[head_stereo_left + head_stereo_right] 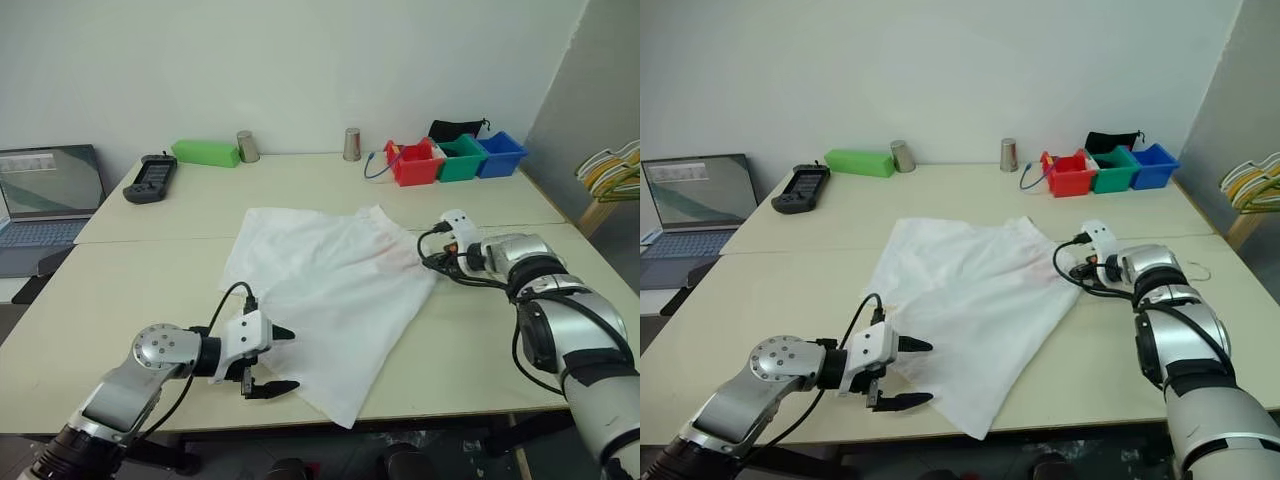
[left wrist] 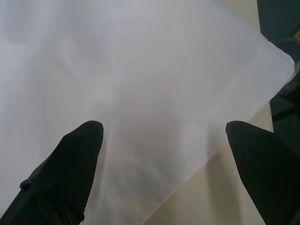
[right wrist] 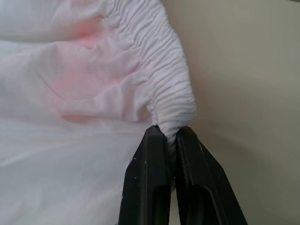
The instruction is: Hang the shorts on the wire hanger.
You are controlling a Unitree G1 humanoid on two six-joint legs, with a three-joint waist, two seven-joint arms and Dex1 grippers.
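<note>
Currently one pair of large white thin-fabric shorts (image 1: 330,300) lies flat mid-table, one corner overhanging the near edge at 6 o'clock. The right gripper (image 3: 171,140), at 3 o'clock of the shorts, is pinched tight on the gathered waistband corner. The left gripper (image 1: 278,360), at 7 o'clock, has its fingers spread wide, holding nothing. At 1 o'clock: three plastic bins (image 1: 455,158), red, green, blue; two metal cups (image 1: 247,147).

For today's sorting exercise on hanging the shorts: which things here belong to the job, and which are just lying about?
Belong to the job:
- shorts, flat on the table
- right gripper, shut on the waistband corner
- left gripper, open at the near edge of the shorts

Lying about:
- laptop
- green box
- two metal cups
- red, green and blue bins
- bunch of hangers
</note>
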